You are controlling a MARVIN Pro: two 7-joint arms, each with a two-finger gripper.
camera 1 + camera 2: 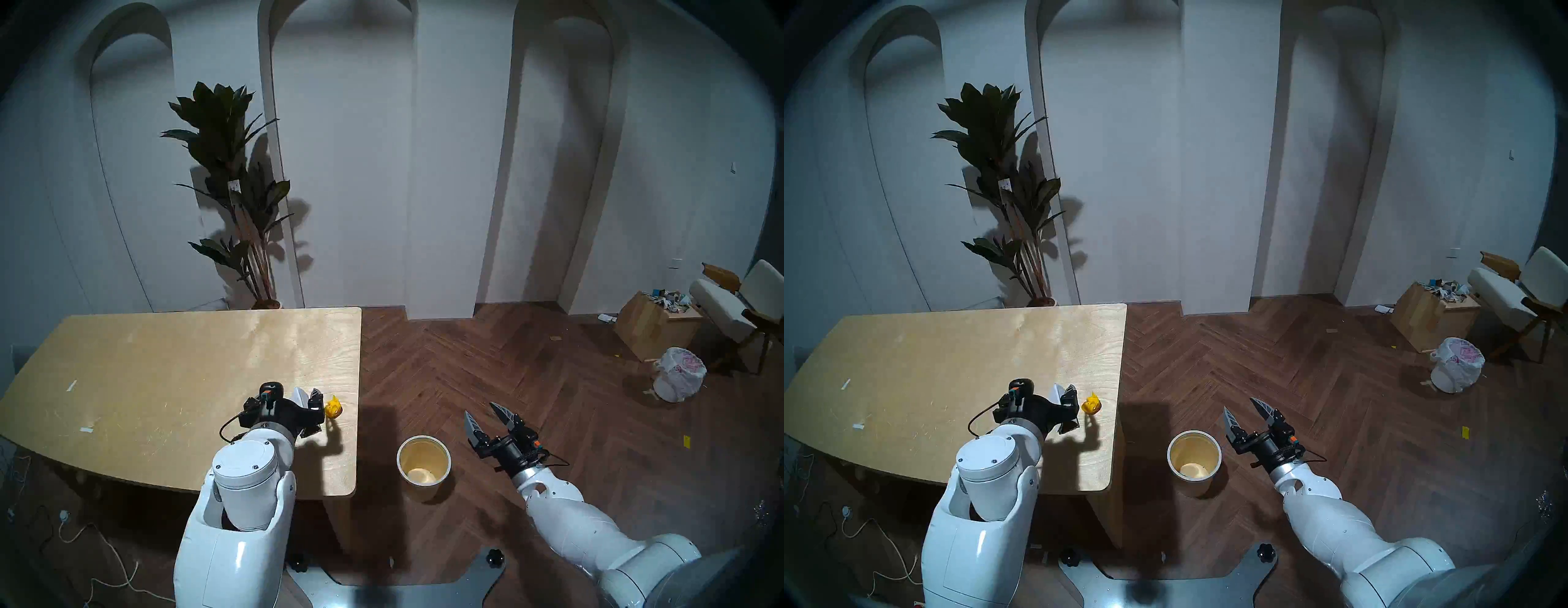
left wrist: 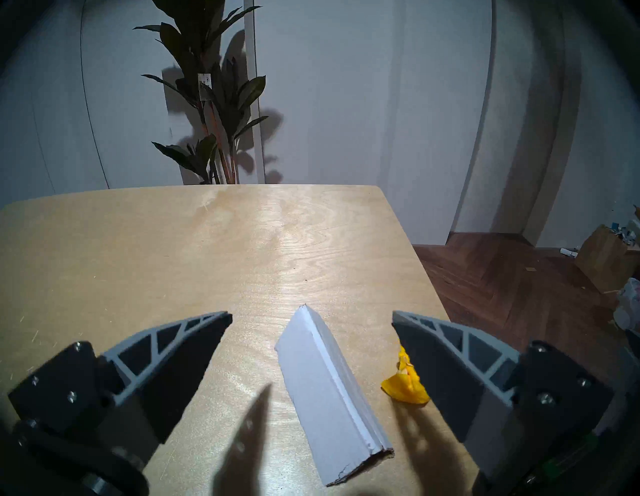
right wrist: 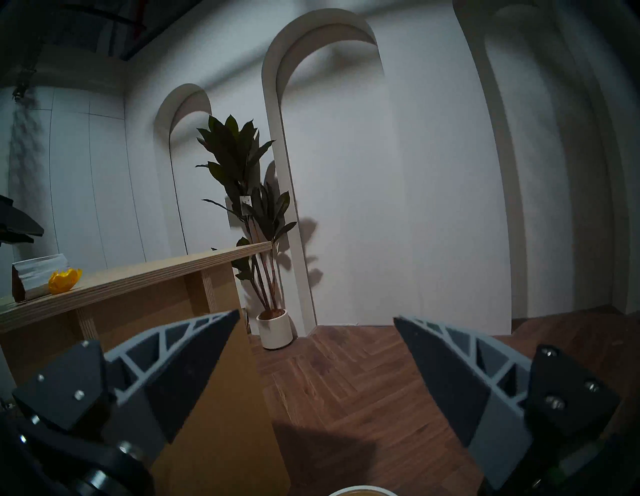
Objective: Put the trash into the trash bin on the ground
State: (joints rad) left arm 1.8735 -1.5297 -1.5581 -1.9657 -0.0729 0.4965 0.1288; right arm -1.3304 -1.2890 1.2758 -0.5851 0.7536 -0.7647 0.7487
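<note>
- My left gripper [image 2: 311, 324] hangs spread over the white carton [image 2: 329, 398] on the desk [image 1: 169, 361] — yellow scrap [image 1: 334, 407] just right of the carton.
- My right gripper [image 1: 483, 414], spread and empty, hovers right of the cream bin [image 1: 423, 466] — it stands on the floor.

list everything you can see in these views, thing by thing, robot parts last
carton: 1, white triangular prism, on the table between the open left fingers
scrap: 1, yellow, crumpled, on the table right of the carton
table: 1, light wood, left half of the head view
bin: 1, cream round, tan inside, on the floor right of the table
plant: 1, dark green, potted, by the wall behind the table
wooden box: 1, tan, full of scraps, far right
bagged bin: 1, white bag with red print, beside the box
chair: 1, white cushions, far right
left gripper: open, over the carton
right gripper: open, empty, right of the bin
</note>
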